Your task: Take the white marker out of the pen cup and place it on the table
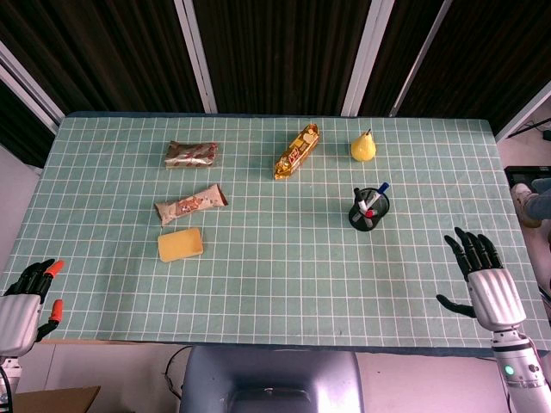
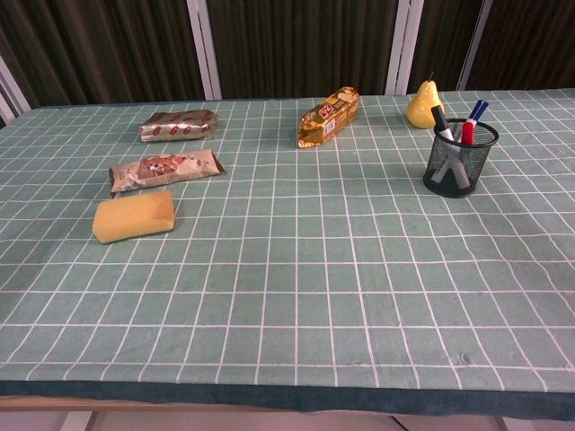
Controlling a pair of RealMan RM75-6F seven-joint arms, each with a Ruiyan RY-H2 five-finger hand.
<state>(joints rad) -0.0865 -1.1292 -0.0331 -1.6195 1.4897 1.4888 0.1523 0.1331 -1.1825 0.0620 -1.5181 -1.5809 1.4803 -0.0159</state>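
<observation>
A black mesh pen cup [image 1: 368,211] [image 2: 460,159] stands upright on the right half of the green gridded table [image 1: 284,284]. Three markers lean in it, with black, red and blue caps. The black-capped one [image 2: 441,123] has a white barrel [image 1: 365,206] seen through the mesh. My right hand [image 1: 482,268] hovers near the table's front right corner, fingers spread and empty, well in front of and to the right of the cup. At the front left corner hovers my left hand [image 1: 30,297], empty, with its orange-tipped fingers apart. Neither hand shows in the chest view.
A yellow pear [image 1: 363,147] sits just behind the cup, and a gold snack packet [image 1: 297,151] lies to its left. On the left half lie two brown snack bars [image 1: 191,154] [image 1: 190,204] and a yellow sponge [image 1: 180,244].
</observation>
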